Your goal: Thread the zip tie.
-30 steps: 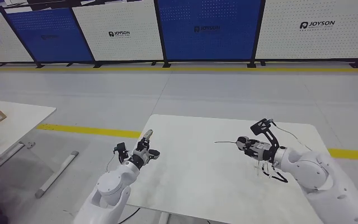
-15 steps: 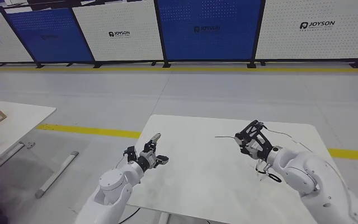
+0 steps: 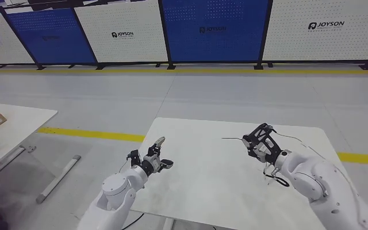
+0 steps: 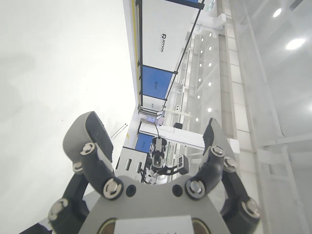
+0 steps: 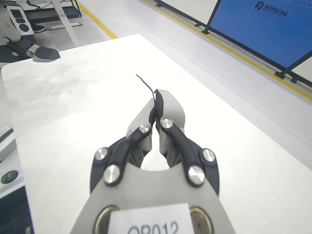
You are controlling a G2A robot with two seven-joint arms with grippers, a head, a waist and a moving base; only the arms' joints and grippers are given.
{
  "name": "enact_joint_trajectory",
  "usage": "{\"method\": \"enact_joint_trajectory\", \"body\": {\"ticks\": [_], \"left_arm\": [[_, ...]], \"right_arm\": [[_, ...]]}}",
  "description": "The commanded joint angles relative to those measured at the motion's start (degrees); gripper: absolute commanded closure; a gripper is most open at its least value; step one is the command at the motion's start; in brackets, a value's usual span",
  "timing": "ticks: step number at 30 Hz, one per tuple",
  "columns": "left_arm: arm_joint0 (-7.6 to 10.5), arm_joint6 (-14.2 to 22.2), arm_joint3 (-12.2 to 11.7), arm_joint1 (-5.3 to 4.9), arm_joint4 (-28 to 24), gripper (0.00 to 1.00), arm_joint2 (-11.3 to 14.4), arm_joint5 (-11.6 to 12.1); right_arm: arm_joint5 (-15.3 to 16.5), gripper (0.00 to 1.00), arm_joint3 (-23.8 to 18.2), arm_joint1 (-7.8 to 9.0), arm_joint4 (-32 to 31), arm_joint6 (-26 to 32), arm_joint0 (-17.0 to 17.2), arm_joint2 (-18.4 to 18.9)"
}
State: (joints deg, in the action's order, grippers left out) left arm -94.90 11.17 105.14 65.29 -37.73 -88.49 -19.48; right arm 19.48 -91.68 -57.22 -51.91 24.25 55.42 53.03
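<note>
Zip tie (image 5: 146, 83) above table (image 5: 73, 103) middle

Bright, even light all round me. Ceiling lamps (image 4: 295, 43) glow as white ovals in my left wrist view, flaring at their rims. The bench (image 5: 73, 113) glares under my right claw (image 5: 158, 97) — nearly blown out to plain white. Both wrist views bow straight lines near the edges — the partition panels (image 5: 256, 13) lean and curve.

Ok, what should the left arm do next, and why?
Probably move the left gripper across toward the free tail of the zip tie. The right gripper is shut on the zip tie, tail poking out beyond its fingertips, while the left gripper hangs open, empty and far from it.
</note>
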Motion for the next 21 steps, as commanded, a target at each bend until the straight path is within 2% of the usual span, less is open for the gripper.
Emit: {"method": "enact_joint_trajectory", "body": {"ticks": [1,4,8,10,21], "left_arm": [[0.00,0.0,0.0,0.00,0.0,0.00,0.0,0.0],[0.00,0.0,0.0,0.00,0.0,0.00,0.0,0.0],[0.00,0.0,0.0,0.00,0.0,0.00,0.0,0.0],[0.00,0.0,0.0,0.00,0.0,0.00,0.0,0.0],[0.00,0.0,0.0,0.00,0.0,0.00,0.0,0.0]], "right_arm": [[0.0,1.00,0.1,0.21,-2.2,-2.6,0.0,-0.5],[0.0,1.00,-0.7,0.92,-7.1,-7.2,-0.8,-3.3],[0.0,1.00,0.3,3.07,-15.3,-13.4,-3.7,-10.4],[0.0,1.00,1.1,3.82,-13.6,-17.3,-4.5,-12.3],[0.0,1.00,1.1,3.82,-13.6,-17.3,-4.5,-12.3]]}}
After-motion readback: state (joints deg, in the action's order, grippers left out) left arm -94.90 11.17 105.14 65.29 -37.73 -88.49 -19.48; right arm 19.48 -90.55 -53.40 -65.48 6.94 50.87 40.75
